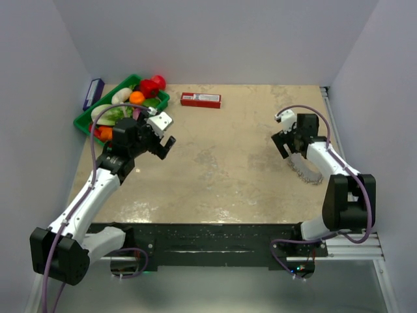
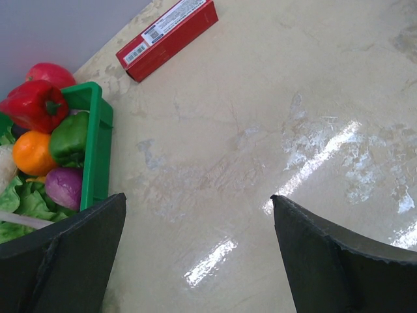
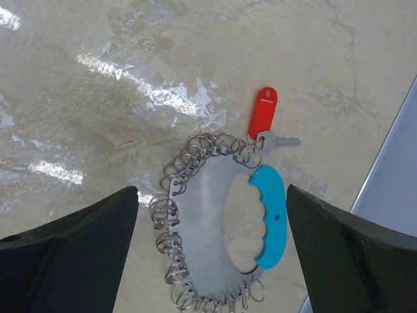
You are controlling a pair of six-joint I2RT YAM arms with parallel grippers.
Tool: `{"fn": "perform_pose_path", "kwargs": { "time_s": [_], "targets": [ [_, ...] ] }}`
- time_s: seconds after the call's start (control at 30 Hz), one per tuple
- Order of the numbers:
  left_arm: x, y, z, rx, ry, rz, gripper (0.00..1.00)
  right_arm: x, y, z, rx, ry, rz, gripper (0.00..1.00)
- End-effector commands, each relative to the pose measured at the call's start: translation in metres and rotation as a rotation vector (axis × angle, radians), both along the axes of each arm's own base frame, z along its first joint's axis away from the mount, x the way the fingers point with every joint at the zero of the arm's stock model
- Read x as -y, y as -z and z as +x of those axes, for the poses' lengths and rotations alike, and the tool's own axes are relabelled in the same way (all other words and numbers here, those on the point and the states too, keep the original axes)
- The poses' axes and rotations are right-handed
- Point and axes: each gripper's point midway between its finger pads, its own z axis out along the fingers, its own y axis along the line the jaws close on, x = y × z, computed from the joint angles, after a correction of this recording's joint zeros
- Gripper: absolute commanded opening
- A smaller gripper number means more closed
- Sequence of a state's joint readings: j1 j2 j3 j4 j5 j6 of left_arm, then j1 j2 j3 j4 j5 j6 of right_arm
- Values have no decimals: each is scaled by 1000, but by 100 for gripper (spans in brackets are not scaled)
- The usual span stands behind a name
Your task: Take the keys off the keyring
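Opening step, nothing gripped. Hovers with right pincer (image 3: pixel 208 195) spread wide over the keyring (image 3: pixel 202 228), flat on the surface (image 3: pixel 98 98) at lower centre (red-tagged key (image 3: pixel 277 139) at its upper right). Calls for descending to pin it; left pincer (image 2: pixel 199 199) equally open.

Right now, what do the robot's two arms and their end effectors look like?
The left arm and right arm have white links with chunky black joints, and a purplish cable loops along each. The left end effector and right end effector are black, with broad wedge-shaped fingers.
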State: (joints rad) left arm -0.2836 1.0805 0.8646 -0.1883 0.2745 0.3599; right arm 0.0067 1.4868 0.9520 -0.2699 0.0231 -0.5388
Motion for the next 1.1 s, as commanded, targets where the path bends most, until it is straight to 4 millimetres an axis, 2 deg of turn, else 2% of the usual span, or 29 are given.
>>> {"fn": "perform_pose_path", "kwargs": {
  "time_s": [0.0, 0.13, 0.43, 0.57, 0.7, 1.07],
  "targets": [
    [1, -19, -2, 71, 10, -16, 100, -2, -23, 18, 68, -10, 14, 99],
    [1, -20, -3, 71, 9, -19, 100, -2, -15, 20, 39, -18, 10, 99],
    [3, -15, -1, 55, 9, -22, 99, -1, -15, 26, 29, 6, 18, 99],
    [3, -12, -1, 48, 11, -24, 99, 6, -5, 30, 15, 50, -2, 99],
    [4, -10, -2, 46, 13, -28, 100, 7, 16, 31, -34, 67, -3, 99],
    [5, -9, -2, 40, 15, -32, 100, 13, 36, 36, -84, 102, -19, 96]
  ]
}}
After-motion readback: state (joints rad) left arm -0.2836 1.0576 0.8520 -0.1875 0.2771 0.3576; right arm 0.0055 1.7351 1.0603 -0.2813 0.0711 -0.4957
